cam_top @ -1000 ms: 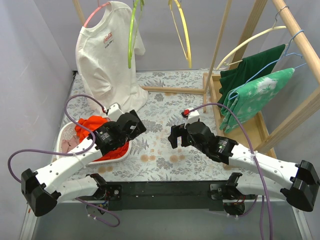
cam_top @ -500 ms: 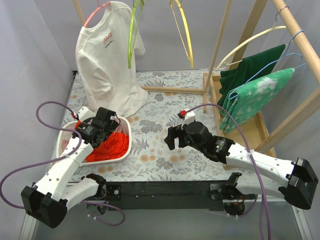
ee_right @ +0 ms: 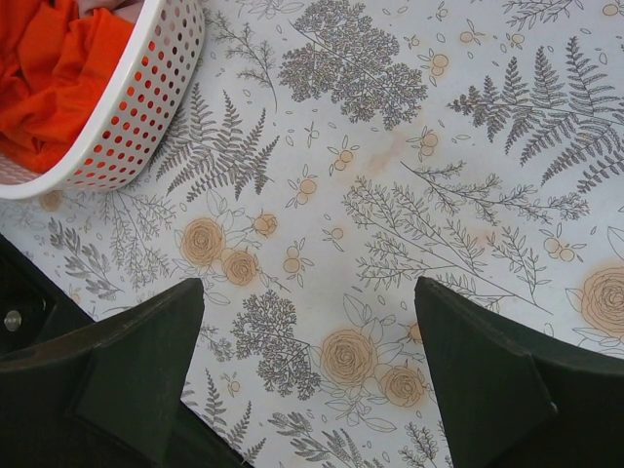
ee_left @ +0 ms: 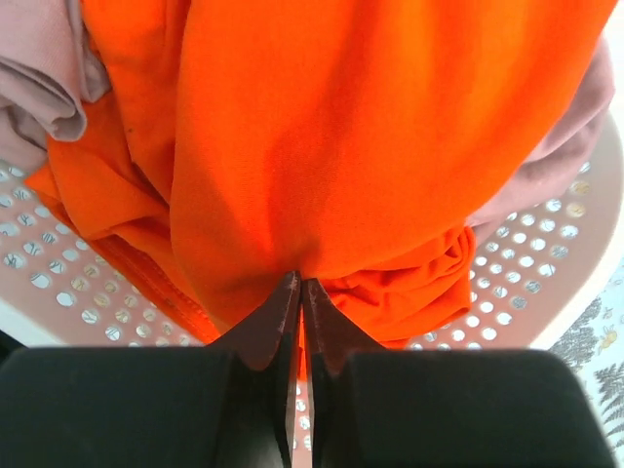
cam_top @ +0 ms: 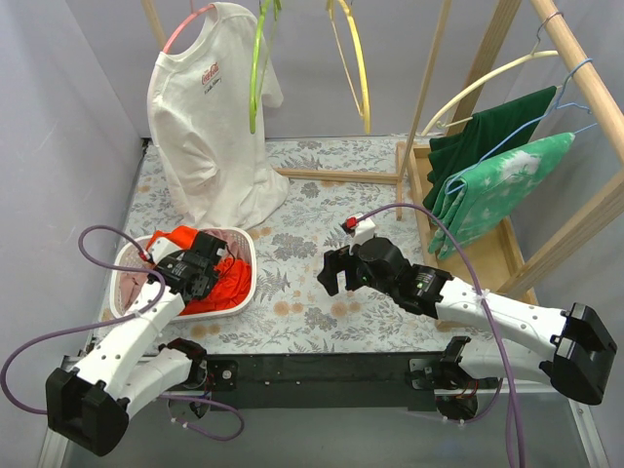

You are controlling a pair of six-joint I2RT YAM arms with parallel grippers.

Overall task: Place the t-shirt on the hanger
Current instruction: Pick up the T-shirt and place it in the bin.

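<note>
The orange-red t-shirt (cam_top: 226, 281) lies crumpled in a white perforated basket (cam_top: 125, 261) at the left of the table. My left gripper (cam_top: 195, 273) reaches down into the basket. In the left wrist view its fingertips (ee_left: 300, 281) are pressed together on a fold of the t-shirt (ee_left: 331, 146), with a strip of orange cloth between them. The lime-green hanger (cam_top: 255, 78) hangs empty from the rail at the back, beside the white shirt. My right gripper (cam_top: 331, 275) hovers open over the flowered tablecloth at mid-table; the right wrist view shows nothing between its fingers (ee_right: 307, 292).
A white t-shirt with a red logo (cam_top: 210, 127) hangs on a pink hanger; a yellow hanger (cam_top: 356, 58) hangs right of the green one. Dusty pink cloth (ee_left: 39, 78) lies beside the orange shirt in the basket (ee_right: 146, 107). Green garments (cam_top: 497, 175) hang on a wooden rack at right.
My left gripper has swung to the left, dropped into the basket and gone from open to shut on the orange cloth. The right gripper has drifted slightly left, still open.
</note>
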